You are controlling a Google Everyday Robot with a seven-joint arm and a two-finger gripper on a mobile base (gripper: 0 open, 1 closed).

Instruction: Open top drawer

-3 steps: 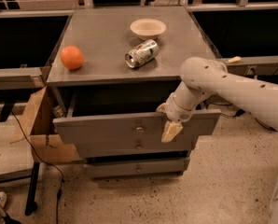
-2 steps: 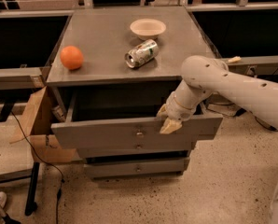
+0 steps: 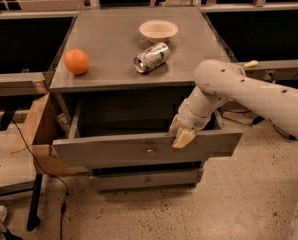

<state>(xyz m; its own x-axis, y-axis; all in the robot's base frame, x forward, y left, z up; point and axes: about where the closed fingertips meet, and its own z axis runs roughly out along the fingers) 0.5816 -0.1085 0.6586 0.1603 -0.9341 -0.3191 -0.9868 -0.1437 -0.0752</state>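
The top drawer [image 3: 114,151] is grey with a wide flat front and a small round metal knob [image 3: 150,150] at its centre. It stands pulled out from the grey cabinet [image 3: 114,44], its dark box open to view. My gripper [image 3: 181,134] sits at the upper edge of the drawer front, right of the knob, with one tan fingertip [image 3: 183,138] hanging over the front face. The white arm [image 3: 249,91] reaches in from the right.
On the cabinet top lie an orange [image 3: 77,61], a tipped drink can [image 3: 151,57] and a cream bowl [image 3: 158,30]. A narrower lower drawer [image 3: 146,179] is closed below. A cardboard box [image 3: 36,129] stands at the left, with a cable on the floor.
The drawer has slid further out toward the camera. My gripper has stayed at the drawer's top edge.
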